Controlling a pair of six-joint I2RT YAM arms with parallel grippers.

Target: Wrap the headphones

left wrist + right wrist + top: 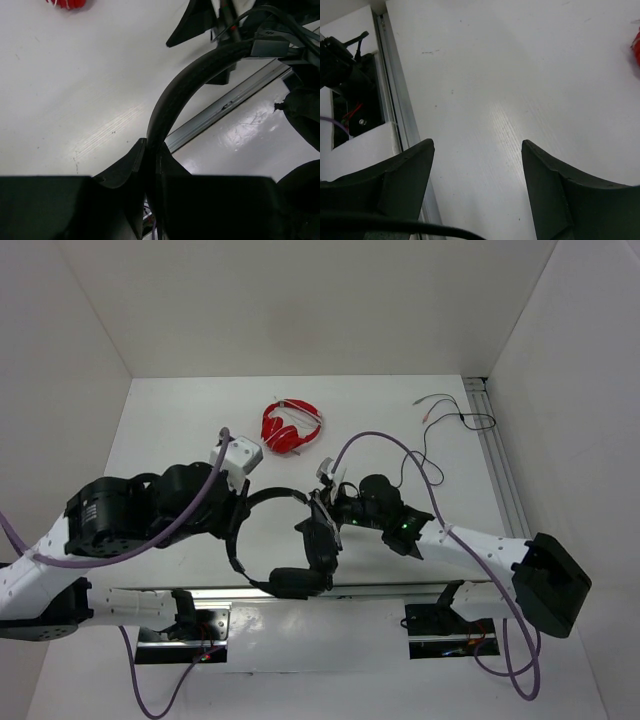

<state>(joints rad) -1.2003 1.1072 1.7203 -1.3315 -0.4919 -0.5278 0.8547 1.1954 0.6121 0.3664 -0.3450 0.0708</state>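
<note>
The left tool (150, 150) is clamped on the headband of the headphones (320, 540), holding them over the near edge of the counter (170, 420), between the arms. The right tool (476, 145) stands apart with nothing in it, beside an earcup. The band is thin and pinched at one spot, so the headset could swivel or slip. The cable (462, 418) trails far right and could snag or tangle. The band's crown seems to point far-left, the cups near-right, with the long axis on that diagonal.
</note>
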